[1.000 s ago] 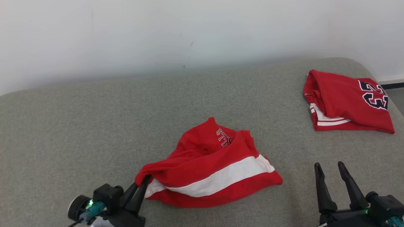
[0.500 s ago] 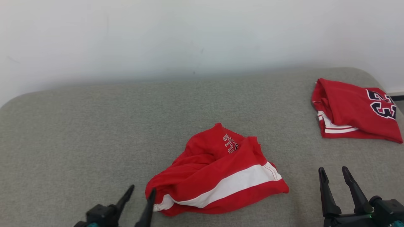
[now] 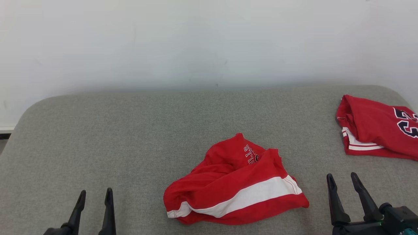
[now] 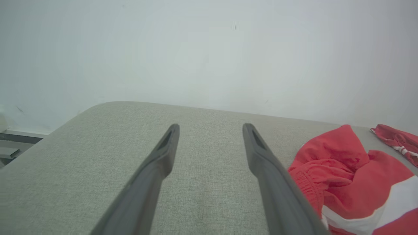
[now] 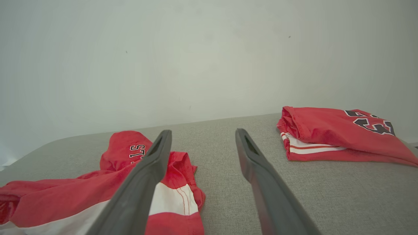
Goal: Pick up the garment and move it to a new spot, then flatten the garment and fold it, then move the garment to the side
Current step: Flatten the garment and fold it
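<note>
The garment (image 3: 235, 184), red with a broad white stripe and white lettering, lies crumpled near the front middle of the grey cushioned surface (image 3: 130, 130). It appears at the right of the left wrist view (image 4: 352, 173) and at the lower left of the right wrist view (image 5: 98, 192). My left gripper (image 3: 94, 194) stands open at the lower left, well clear of the cloth, with nothing between its fingers (image 4: 163, 153). Open too, my right gripper (image 3: 341, 179) sits at the lower right, off the garment's right end, its fingers (image 5: 251, 156) empty.
A second red garment (image 3: 375, 130) with dark numerals and white trim lies folded at the far right (image 5: 339, 133). A pale wall (image 3: 196, 42) runs behind the surface. The surface's rounded left end drops off to the floor (image 4: 13, 147).
My left gripper has let go of the garment's left corner, opened and drawn back to the left. The camera has shifted, so the whole scene sits lower and further right. The right gripper stays open.
</note>
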Motion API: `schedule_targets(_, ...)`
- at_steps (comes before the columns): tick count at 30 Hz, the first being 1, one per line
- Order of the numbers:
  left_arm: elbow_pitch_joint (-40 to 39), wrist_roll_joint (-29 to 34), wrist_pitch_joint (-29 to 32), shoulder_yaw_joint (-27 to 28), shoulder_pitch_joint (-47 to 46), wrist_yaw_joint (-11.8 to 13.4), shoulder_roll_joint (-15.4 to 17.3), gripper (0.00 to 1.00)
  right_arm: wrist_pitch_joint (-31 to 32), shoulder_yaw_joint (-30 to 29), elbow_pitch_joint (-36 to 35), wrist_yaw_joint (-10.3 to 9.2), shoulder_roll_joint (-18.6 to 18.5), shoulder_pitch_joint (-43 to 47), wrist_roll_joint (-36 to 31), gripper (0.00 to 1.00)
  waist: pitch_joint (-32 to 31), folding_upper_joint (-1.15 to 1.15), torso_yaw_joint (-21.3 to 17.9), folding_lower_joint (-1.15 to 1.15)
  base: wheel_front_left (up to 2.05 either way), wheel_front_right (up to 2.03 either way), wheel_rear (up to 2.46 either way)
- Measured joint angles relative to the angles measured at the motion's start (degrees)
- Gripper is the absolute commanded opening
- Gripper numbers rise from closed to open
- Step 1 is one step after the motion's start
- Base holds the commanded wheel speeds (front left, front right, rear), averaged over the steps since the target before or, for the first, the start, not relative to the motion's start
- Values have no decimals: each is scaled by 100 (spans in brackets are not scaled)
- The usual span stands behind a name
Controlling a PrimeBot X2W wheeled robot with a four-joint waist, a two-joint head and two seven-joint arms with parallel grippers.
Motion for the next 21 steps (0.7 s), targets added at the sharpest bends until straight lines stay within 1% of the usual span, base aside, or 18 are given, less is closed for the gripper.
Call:
schedule_targets(5,-19,279,0,158,163,-19,-119,100,0,32,41,0,3,2,0,100,-51,0,17,0,0,0,0)
schedule_targets(9,24,438,0,204,211,-109,-210,100,0,53,82,0,15,16,-1,100,-81,0,10,0,0,0,0)
schedule_targets(14,87,521,0,234,214,-168,-323,100,1,64,99,0,55,25,-36,100,-106,0,-46,0,0,0,0)
schedule_targets(15,101,544,0,230,209,-207,-335,100,1,65,99,0,62,26,-59,100,-108,0,-62,0,0,0,0)
schedule_targets(21,175,662,0,254,149,-260,-365,100,19,103,71,0,87,28,-145,100,-116,0,-182,0,0,0,0)
